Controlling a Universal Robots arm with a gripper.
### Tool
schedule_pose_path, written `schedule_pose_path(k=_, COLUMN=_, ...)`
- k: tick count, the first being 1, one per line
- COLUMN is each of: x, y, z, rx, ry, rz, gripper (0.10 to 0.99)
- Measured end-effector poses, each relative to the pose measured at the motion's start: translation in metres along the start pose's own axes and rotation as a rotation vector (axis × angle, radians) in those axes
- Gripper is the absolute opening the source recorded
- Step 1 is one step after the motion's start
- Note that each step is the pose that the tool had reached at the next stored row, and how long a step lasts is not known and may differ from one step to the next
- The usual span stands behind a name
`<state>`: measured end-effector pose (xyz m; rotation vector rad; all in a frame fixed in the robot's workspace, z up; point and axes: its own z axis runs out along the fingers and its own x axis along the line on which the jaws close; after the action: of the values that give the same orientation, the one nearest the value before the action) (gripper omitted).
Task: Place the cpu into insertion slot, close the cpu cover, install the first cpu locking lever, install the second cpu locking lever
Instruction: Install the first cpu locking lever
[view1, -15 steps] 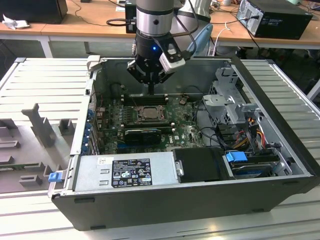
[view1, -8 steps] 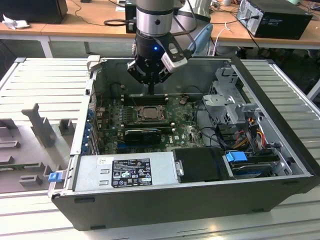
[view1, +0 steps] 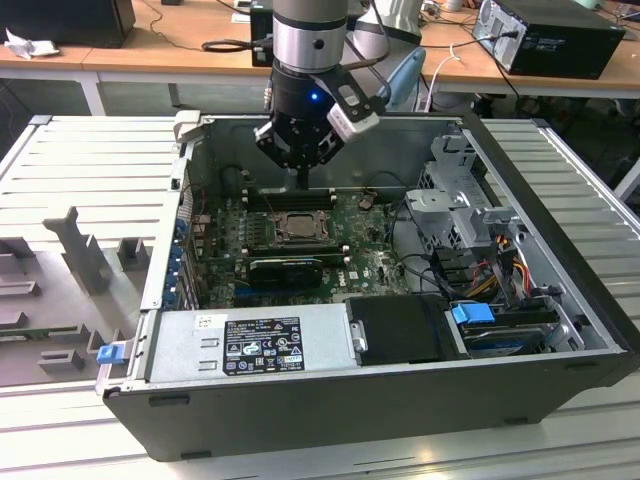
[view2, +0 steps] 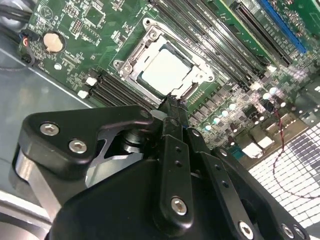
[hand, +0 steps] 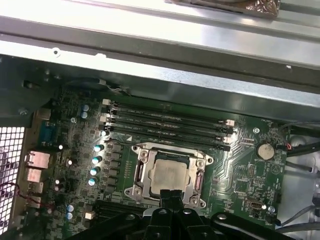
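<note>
The cpu (view2: 164, 70) lies flat in the insertion slot (hand: 134, 191) of the green motherboard (view1: 370, 260), its silvery top showing. The cpu cover (view2: 127, 65) lies down around it as a metal frame, also seen in the first wrist view as the cover (hand: 142, 167). Thin wire levers run along the frame's sides; I cannot tell whether they are latched. My gripper (view1: 302, 183) hangs just above the socket's far edge, shut and holding nothing. In both wrist views the fingertips (view2: 172, 102) (hand: 165, 196) sit close to the cpu (hand: 170, 174).
Long black memory slots (hand: 167, 125) run beside the socket, toward the case's far wall. A coin battery (hand: 264, 150) sits on the board. The power supply (view1: 250, 340) fills the case's near side; a drive cage (view1: 455, 190) and cables (view1: 420, 270) stand on the exterior view's right.
</note>
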<state>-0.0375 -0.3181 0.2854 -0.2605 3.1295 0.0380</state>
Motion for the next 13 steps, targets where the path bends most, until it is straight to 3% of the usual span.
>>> schedule_pose_path(k=3, x=0.0018, y=0.0003, z=0.0003, rx=-0.001, ry=0.0011, rz=-0.065, gripper=0.106)
schedule_pose_path(k=5, x=0.0057, y=0.0010, z=0.0006, rx=-0.001, ry=0.0007, rz=-0.064, gripper=0.106)
schedule_pose_path(k=13, x=0.0063, y=0.0010, z=0.0027, rx=0.000, ry=-0.0015, rz=0.028, gripper=0.106)
